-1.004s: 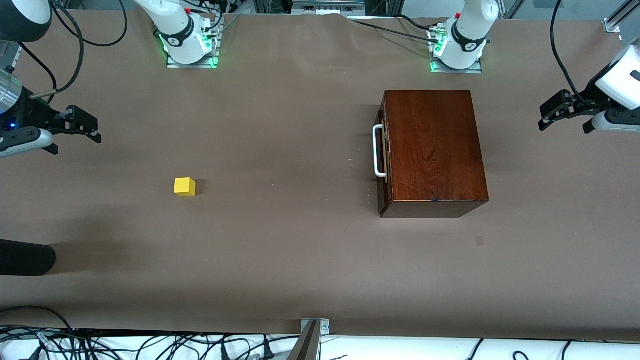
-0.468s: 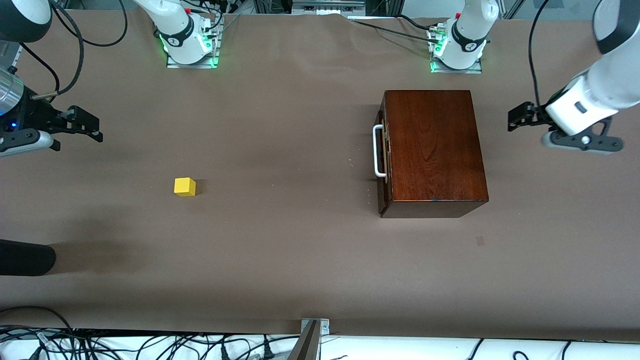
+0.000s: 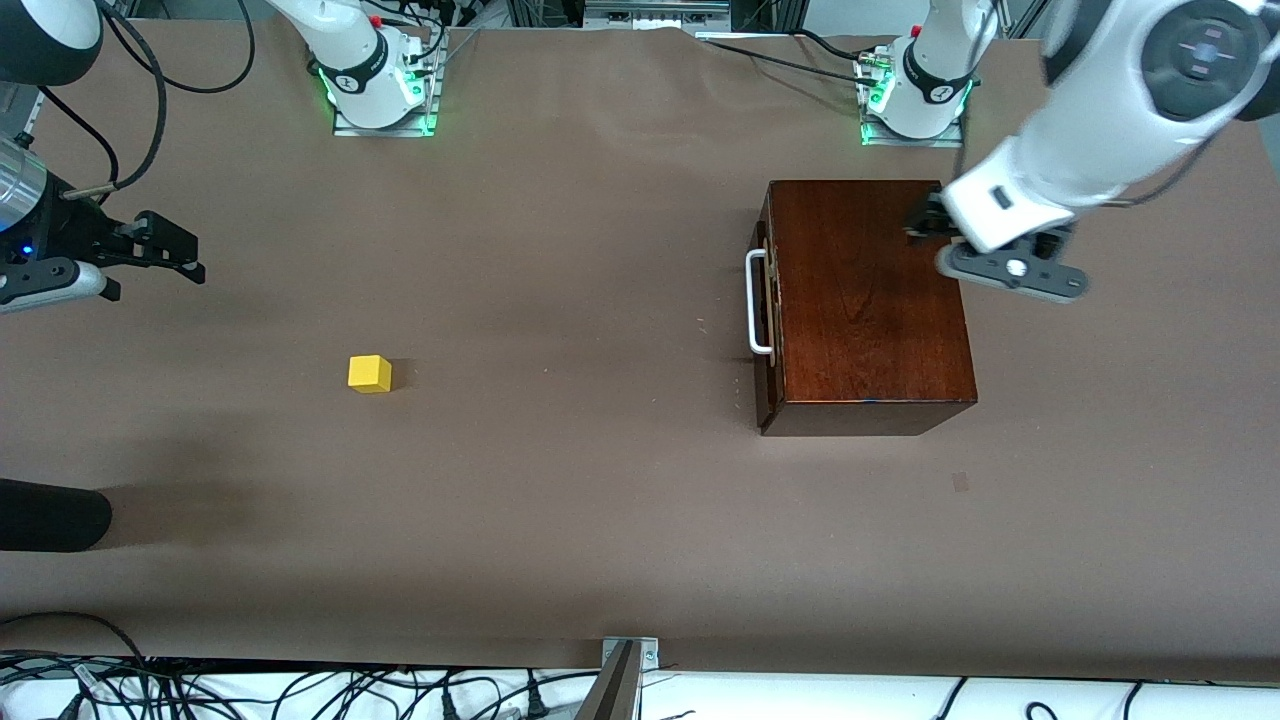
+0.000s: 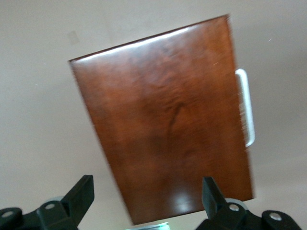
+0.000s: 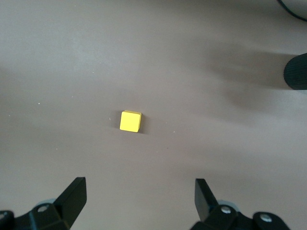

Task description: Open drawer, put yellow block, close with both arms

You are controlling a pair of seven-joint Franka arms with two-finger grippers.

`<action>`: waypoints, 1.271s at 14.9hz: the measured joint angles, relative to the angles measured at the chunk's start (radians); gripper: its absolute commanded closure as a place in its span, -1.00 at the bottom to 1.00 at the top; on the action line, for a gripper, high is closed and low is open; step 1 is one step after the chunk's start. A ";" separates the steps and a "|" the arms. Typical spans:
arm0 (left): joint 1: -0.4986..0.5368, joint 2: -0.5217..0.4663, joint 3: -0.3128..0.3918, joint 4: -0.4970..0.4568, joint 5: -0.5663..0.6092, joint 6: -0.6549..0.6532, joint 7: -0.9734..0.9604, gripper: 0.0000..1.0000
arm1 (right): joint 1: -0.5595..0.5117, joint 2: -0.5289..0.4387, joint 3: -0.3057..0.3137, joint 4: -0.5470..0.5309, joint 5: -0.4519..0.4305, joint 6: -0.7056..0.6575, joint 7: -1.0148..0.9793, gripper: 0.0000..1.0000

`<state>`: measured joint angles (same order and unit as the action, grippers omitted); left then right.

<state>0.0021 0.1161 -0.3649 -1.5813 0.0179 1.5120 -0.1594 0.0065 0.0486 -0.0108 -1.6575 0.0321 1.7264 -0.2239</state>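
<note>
Drawer (image 3: 766,300) shut, handle (image 3: 757,302) twd right arm's end, yellow block (image 3: 369,374) well apart

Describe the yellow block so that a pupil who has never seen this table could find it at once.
Start at the brown table and its big wooden box; move toward the right arm's end. There the yellow block sits alone on bare tabletop. It is a small bright cube, the only yellow thing.

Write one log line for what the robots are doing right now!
drawer: shut | yellow block: on table, untouched | left end effector: open, over the wooden box | right end effector: open, empty, waits above table
</note>
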 measured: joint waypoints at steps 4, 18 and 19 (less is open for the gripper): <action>-0.161 0.116 -0.044 0.082 0.000 0.007 -0.303 -1.00 | -0.005 0.007 -0.004 0.000 0.000 0.000 0.000 -1.00; -0.459 0.444 -0.025 0.086 0.304 0.145 -0.679 -1.00 | -0.005 0.009 -0.004 0.005 0.000 0.000 -0.037 -1.00; -0.458 0.445 -0.021 0.079 0.304 0.144 -0.679 -1.00 | -0.005 0.009 -0.004 0.006 0.000 0.000 -0.038 -1.00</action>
<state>-0.4557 0.5613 -0.3863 -1.5022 0.3223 1.6560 -0.8387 0.0016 0.0577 -0.0151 -1.6514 0.0321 1.7260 -0.2615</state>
